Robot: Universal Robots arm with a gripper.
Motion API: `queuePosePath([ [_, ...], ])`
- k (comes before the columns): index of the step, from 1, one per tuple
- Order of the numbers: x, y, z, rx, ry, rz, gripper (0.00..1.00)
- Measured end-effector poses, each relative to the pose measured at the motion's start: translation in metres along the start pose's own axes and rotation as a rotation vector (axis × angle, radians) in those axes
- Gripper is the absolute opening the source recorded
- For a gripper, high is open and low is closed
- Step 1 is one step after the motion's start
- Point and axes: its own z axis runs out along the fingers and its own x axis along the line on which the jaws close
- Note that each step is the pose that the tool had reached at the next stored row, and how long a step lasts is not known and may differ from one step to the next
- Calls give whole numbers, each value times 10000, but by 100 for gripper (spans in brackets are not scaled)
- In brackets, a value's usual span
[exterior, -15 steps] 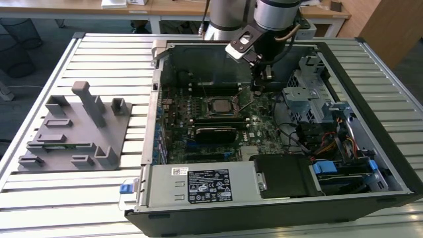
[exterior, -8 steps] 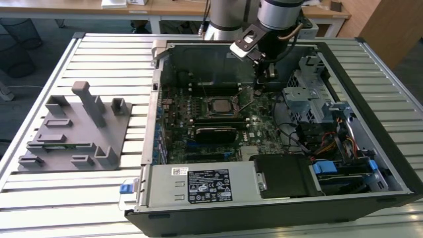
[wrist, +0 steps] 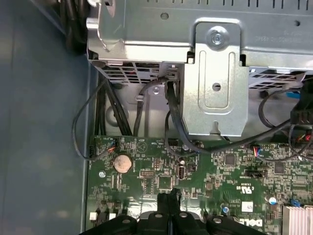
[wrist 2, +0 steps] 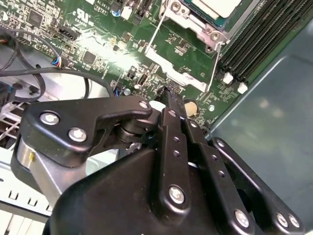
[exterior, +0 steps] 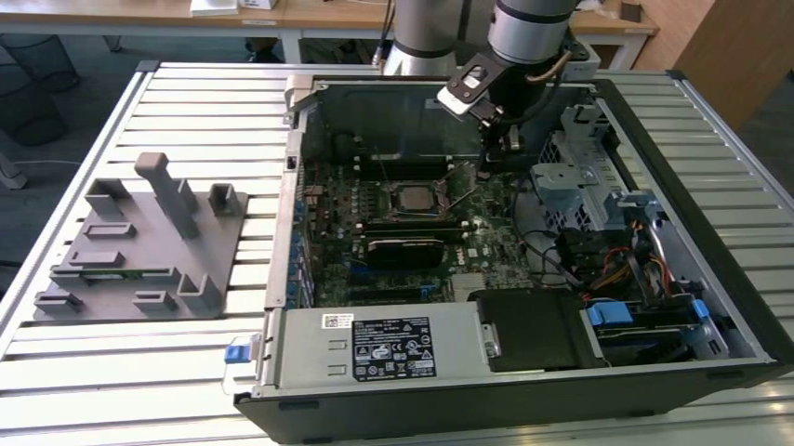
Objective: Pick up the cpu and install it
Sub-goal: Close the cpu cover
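The landmark is the silver metal socket frame [wrist 2: 195,25] on the green motherboard [wrist: 220,166], which lies inside the open black computer case [exterior: 496,413]. The case rests on the white slatted metal desk [exterior: 149,372].

Cpu: the small square chip with a silver-white metal top [wrist 2: 217,7] lies inside the socket frame and appears to be seated flat, though the second wrist view cuts off most of it.

Gripper: in both wrist views, the black two-finger gripper [wrist 2: 169,93] [wrist: 168,197] has its fingers pressed together with nothing between them. It hangs low over the motherboard, near the socket frame but clear of it. In the exterior view the gripper [exterior: 510,149] is on the exterior view's right of the socket frame.

A round silver coin-cell battery [wrist: 122,162] sits on the motherboard just beside the fingertips.

The grey plastic fixture [exterior: 137,251] stands on the desk, well apart from the socket frame on the exterior view's left and outside the case.
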Motion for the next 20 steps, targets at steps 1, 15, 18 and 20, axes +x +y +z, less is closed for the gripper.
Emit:
queuePosePath([
  [1,0,4,14,0,1,0,11],
  [15,4,-134,122,0,-1,0,11],
  [18,6,-207,122,0,0,0,11],
  [20,8,-260,122,0,0,1,11],
])
